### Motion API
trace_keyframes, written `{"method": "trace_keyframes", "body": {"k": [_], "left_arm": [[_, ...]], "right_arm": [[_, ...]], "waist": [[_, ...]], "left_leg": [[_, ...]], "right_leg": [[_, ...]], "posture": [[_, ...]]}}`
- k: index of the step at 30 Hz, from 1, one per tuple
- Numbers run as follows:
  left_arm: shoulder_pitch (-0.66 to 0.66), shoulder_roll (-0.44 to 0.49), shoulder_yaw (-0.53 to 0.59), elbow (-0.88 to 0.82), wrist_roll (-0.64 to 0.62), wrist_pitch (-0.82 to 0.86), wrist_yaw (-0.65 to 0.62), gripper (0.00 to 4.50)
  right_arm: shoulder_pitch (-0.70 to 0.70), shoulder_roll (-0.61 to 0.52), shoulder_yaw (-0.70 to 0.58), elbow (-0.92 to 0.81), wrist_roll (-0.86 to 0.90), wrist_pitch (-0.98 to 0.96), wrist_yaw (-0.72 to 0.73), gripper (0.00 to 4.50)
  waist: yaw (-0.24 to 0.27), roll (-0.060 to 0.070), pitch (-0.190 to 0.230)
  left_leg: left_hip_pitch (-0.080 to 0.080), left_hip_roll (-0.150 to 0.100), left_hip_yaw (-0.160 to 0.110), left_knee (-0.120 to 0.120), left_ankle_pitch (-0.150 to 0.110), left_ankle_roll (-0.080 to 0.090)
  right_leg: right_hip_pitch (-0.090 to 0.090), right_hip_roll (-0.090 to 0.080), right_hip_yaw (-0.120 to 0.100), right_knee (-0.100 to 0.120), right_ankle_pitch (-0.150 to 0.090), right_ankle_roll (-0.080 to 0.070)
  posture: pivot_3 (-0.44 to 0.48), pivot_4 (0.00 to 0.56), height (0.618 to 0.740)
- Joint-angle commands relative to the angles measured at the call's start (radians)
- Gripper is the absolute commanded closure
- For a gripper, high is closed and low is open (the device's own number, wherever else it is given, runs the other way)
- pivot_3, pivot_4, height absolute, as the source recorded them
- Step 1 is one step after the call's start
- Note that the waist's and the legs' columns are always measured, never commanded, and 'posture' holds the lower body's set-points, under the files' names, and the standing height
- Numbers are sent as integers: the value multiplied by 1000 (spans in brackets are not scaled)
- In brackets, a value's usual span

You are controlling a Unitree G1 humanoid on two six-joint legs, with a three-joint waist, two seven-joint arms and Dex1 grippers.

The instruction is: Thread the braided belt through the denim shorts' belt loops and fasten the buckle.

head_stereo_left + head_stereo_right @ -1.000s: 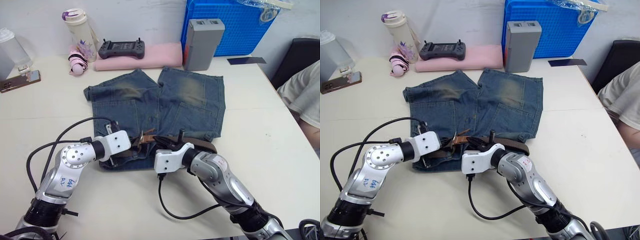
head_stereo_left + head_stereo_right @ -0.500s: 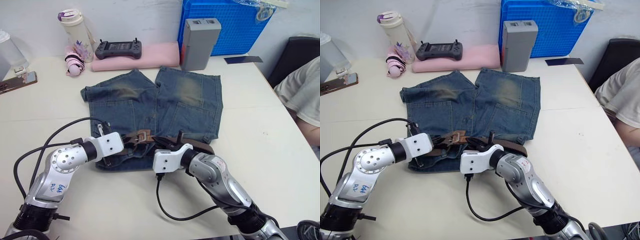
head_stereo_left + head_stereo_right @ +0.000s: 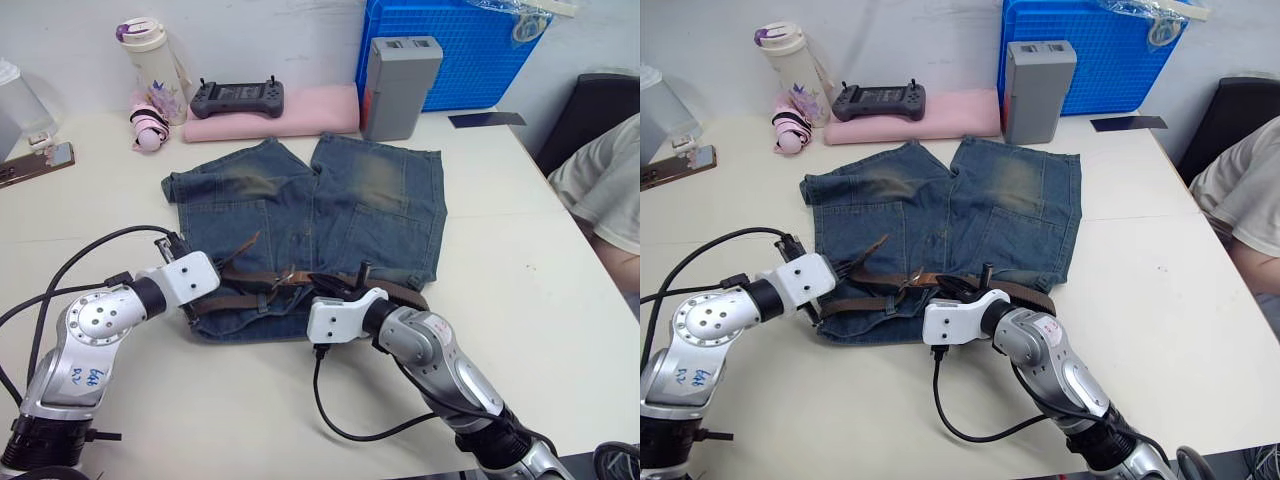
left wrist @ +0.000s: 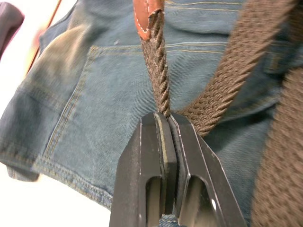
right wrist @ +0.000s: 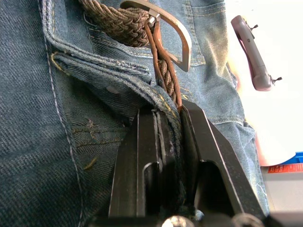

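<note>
The denim shorts (image 3: 320, 205) lie flat mid-table, waistband toward me. Along that waistband runs the braided belt (image 3: 392, 291), dark brown. My left gripper (image 3: 216, 276) is shut on the belt (image 4: 160, 80) just below its tan leather end (image 4: 147, 13), at the shorts' left side. At the waistband's middle, my right gripper (image 3: 320, 287) is shut on the belt and the denim edge (image 5: 166, 101) right beside the silvery buckle (image 5: 176, 37). One belt loop (image 4: 273, 64) shows next to the strap.
Behind the shorts are a pink pad (image 3: 300, 112) carrying a black controller (image 3: 237, 98), a grey box (image 3: 400, 85) and a blue crate (image 3: 455, 50). A bottle (image 3: 150, 55) and phone (image 3: 30, 165) sit far left. A person's sleeve (image 3: 600, 190) is at the right edge.
My left gripper has moved left with the belt end, drawing the strap out along the waistband. The right gripper has stayed at the buckle.
</note>
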Motion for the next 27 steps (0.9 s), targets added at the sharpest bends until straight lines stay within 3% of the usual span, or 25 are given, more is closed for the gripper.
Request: {"method": "trace_keyframes", "body": {"k": [1, 7, 17, 27], "left_arm": [[31, 72, -23, -30, 55, -82, -37, 4500], [-3, 113, -72, -22, 113, -143, -43, 4500], [-120, 106, -144, -32, 178, -110, -75, 4500], [-146, 119, -170, -58, 222, -71, -139, 4500]], "right_arm": [[-3, 3, -15, -24, -5, 3, -3, 4435], [-6, 4, -14, -25, -7, 3, -3, 4435], [-24, -4, 0, -28, -21, -3, 12, 4435], [-61, -5, 7, -29, -49, 4, 55, 4435]], "waist": [[-1, 0, 0], [1, 0, 0], [-1, 0, 0], [0, 0, 0]], "left_leg": [[0, 0, 0, 0, 0, 0], [0, 0, 0, -1, 0, 0], [0, 0, 1, -1, 0, 0], [0, 0, 0, -1, 0, 1]], "right_leg": [[0, 0, 0, 0, 0, 0], [0, 0, 0, 0, 0, 0], [0, 0, 0, 1, 0, 0], [0, 0, 0, 1, 0, 0]], "posture": [[0, 150, 728], [0, 150, 728], [0, 150, 728], [0, 150, 728]]}}
